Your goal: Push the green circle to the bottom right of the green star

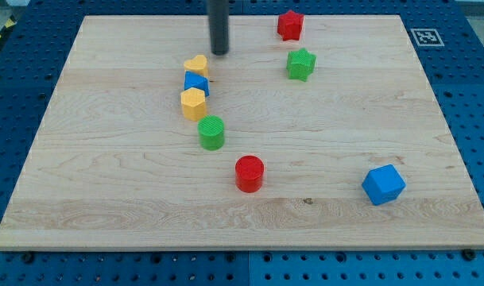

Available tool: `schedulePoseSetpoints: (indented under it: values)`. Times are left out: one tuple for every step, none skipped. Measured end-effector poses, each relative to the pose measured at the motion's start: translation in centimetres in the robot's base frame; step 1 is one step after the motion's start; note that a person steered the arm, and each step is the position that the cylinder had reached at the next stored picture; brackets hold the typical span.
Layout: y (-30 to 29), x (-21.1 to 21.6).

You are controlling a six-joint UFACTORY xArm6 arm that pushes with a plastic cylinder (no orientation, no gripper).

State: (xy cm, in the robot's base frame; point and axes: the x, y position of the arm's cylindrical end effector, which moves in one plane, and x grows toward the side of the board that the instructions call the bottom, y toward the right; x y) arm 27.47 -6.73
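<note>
The green circle [211,132] stands left of the board's middle, just below the yellow hexagon [192,104]. The green star [300,64] lies near the view's top, right of centre, well up and to the right of the green circle. My tip [219,52] rests on the board near the top, right of the yellow heart [196,65], about a hundred pixels above the green circle and left of the green star. It touches no block.
A blue block [197,83] sits between the yellow heart and the yellow hexagon. A red star [289,25] lies above the green star. A red circle [249,173] sits below and right of the green circle. A blue cube [383,184] lies at lower right.
</note>
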Motion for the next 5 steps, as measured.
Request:
schedulePoseSetpoints:
  values:
    - [-9.3, -0.4]
    - [-13.7, 2.9]
    - [-13.3, 8.1]
    - [-9.3, 13.5]
    - [-4.7, 18.5]
